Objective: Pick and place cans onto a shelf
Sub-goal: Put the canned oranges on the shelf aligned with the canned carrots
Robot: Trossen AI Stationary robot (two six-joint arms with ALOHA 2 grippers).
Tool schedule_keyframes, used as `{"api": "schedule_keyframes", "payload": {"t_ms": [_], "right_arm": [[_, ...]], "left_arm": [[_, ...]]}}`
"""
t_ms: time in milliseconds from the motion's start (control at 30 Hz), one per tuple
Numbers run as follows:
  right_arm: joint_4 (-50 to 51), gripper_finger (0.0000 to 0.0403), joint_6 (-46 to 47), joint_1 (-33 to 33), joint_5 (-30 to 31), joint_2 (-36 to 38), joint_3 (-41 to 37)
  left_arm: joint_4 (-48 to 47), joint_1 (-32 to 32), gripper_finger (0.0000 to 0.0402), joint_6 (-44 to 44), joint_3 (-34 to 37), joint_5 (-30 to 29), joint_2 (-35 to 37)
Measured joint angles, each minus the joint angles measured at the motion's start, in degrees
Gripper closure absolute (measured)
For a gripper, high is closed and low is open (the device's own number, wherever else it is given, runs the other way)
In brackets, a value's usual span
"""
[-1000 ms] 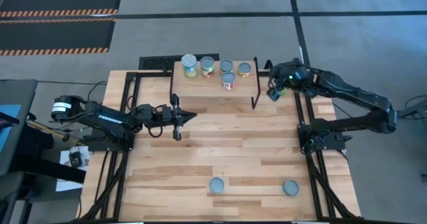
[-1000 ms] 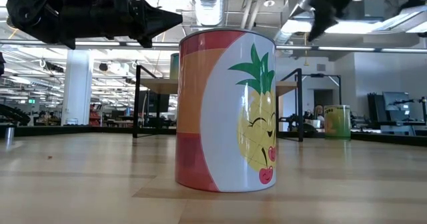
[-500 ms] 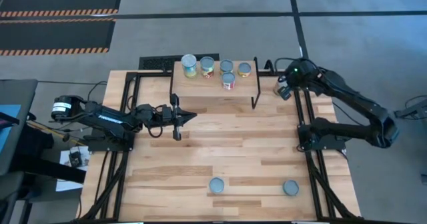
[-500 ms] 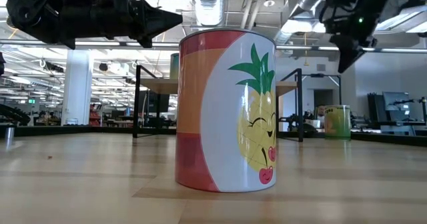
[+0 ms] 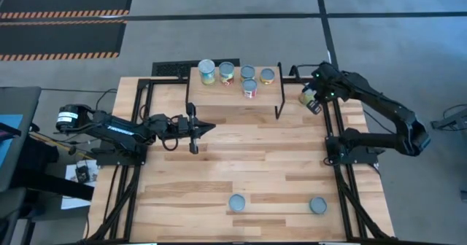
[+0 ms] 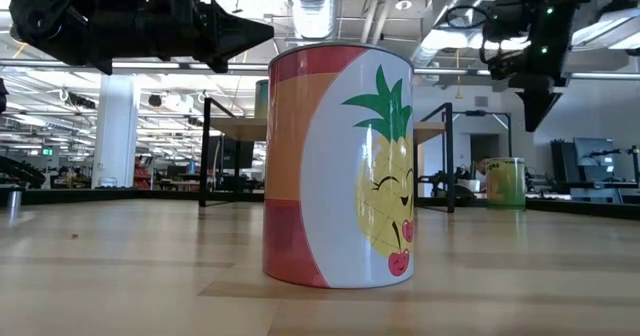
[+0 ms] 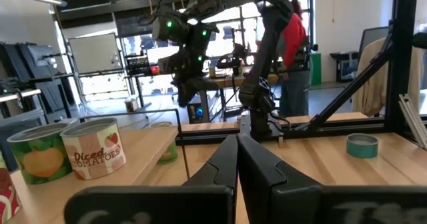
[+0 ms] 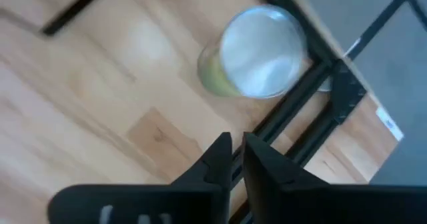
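Several cans [image 5: 227,71] stand upright on the small light-wood shelf [image 5: 219,95] at the table's far side. A yellow-green can [image 5: 306,95] stands on the table right of the shelf; it also shows in the right wrist view [image 8: 260,51] and the low view [image 6: 505,181]. My right gripper [image 5: 315,105] is slightly open and empty, pointing down, above and just beside this can. My left gripper [image 5: 197,128] is shut and empty, level above the table's middle left, pointing toward the right edge. Two more cans [image 5: 236,202] [image 5: 317,205] stand near the front edge.
The pineapple-labelled can [image 6: 340,166] fills the middle of the low view. The shelf's black legs [image 5: 279,99] stand between the shelf cans and the yellow-green can. Black frame rails [image 5: 332,121] run along the table's right side, close to that can. People stand in the room behind [image 7: 293,57].
My right gripper has gone toward the table's right edge and down, away from the shelf's right end, and now points down beside the yellow-green can. The cans have stayed where they were.
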State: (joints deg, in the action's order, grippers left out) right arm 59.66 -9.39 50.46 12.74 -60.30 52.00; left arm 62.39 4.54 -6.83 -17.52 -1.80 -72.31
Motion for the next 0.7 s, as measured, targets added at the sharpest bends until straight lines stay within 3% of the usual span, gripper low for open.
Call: {"api": "schedule_keyframes", "payload": {"t_ms": [267,433,700], "right_arm": [[0.3,0.0288,-3.2,-0.5,1.4,-4.1,0.0],[-7.5,0.0260,-4.3,-1.5,2.0,-6.7,0.0],[-11.0,0.0250,-7.2,0.3,2.2,-15.5,0.0]], "left_arm": [[0.0,0.0,0.0400,0.0,0.0,0.0,0.0],[0.0,0.0,0.0400,0.0,0.0,-0.1,0.0],[0.0,0.0,0.0400,-0.2,0.0,-0.1,0.0]]}}
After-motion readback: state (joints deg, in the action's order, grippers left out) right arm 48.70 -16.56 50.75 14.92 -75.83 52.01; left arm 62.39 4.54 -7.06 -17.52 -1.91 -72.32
